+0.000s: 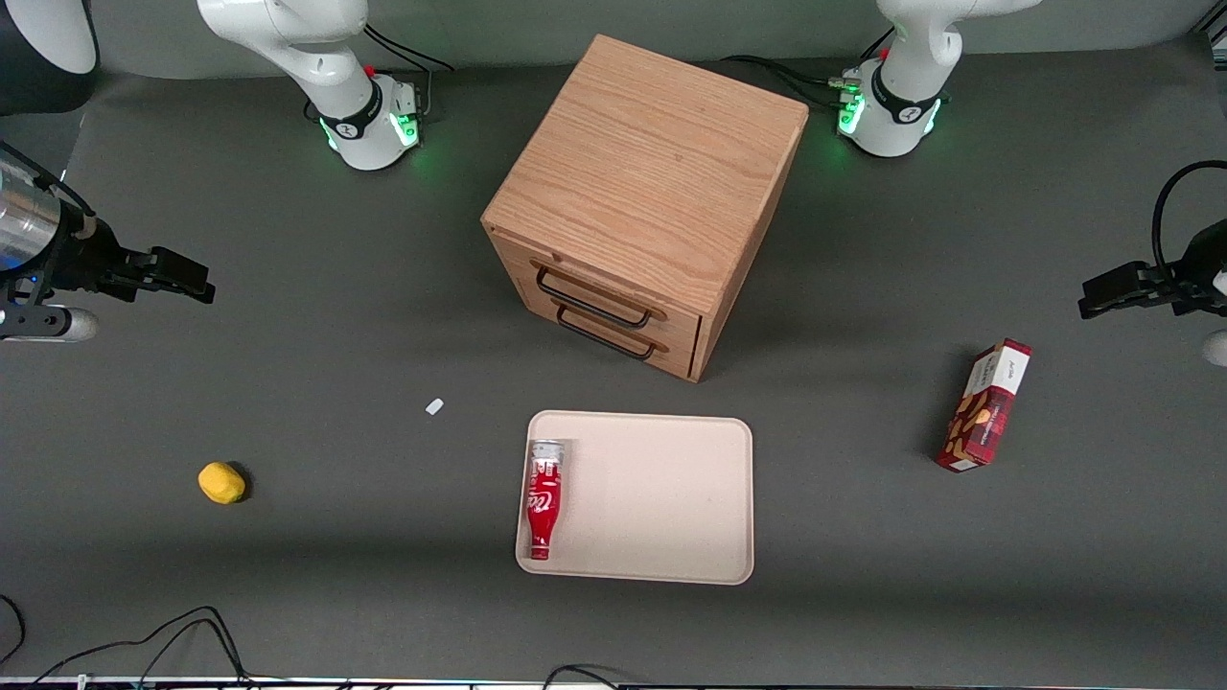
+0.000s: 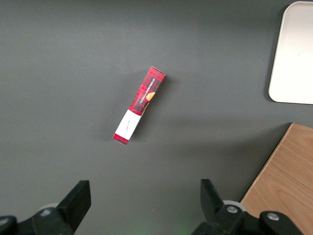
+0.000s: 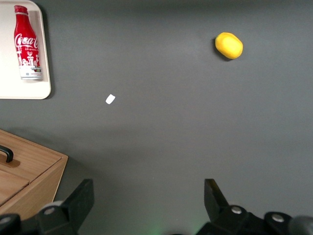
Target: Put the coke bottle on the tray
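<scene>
From the front, the coke bottle (image 1: 543, 498) lies on its side on the tray (image 1: 661, 498), hard against the rim on the working arm's end, silver base pointing toward the wooden drawer cabinet (image 1: 644, 206) and neck pointing away from it. To my eye the job looks done; the risk now is that the round bottle rolls across the flat tray if anything knocks it, and the low rim is all that keeps it from tipping off the edge. The gripper (image 1: 182, 276) hangs well away from the tray at the working arm's end of the table, holding nothing and touching nothing. A yellow lemon (image 1: 221, 482) and a small white scrap (image 1: 434, 406) sit on the mat between gripper and tray; a red snack box (image 1: 987, 406) lies toward the parked arm's end. From the right wrist, the gripper's fingers (image 3: 78, 200) stand wide apart with bare mat between them, and the bottle (image 3: 27, 43) shows resting inside the tray's (image 3: 19, 90) rim, near the cabinet's corner (image 3: 29, 171).
</scene>
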Controlling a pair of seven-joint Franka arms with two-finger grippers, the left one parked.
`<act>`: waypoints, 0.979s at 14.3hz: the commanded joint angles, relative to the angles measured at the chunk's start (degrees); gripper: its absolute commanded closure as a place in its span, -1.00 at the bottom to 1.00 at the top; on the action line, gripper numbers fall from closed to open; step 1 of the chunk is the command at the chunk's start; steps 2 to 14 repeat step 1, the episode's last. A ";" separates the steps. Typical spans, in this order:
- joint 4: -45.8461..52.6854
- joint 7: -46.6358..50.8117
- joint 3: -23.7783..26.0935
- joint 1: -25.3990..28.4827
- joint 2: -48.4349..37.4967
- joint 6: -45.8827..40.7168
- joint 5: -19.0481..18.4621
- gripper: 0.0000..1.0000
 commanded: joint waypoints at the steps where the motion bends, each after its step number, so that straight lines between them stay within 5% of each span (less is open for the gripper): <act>1: 0.31 0.26 -6.13 6.06 0.12 -1.57 -0.33 -1.00; 14: 0.31 0.26 -6.13 6.06 0.12 -1.57 -0.33 -1.00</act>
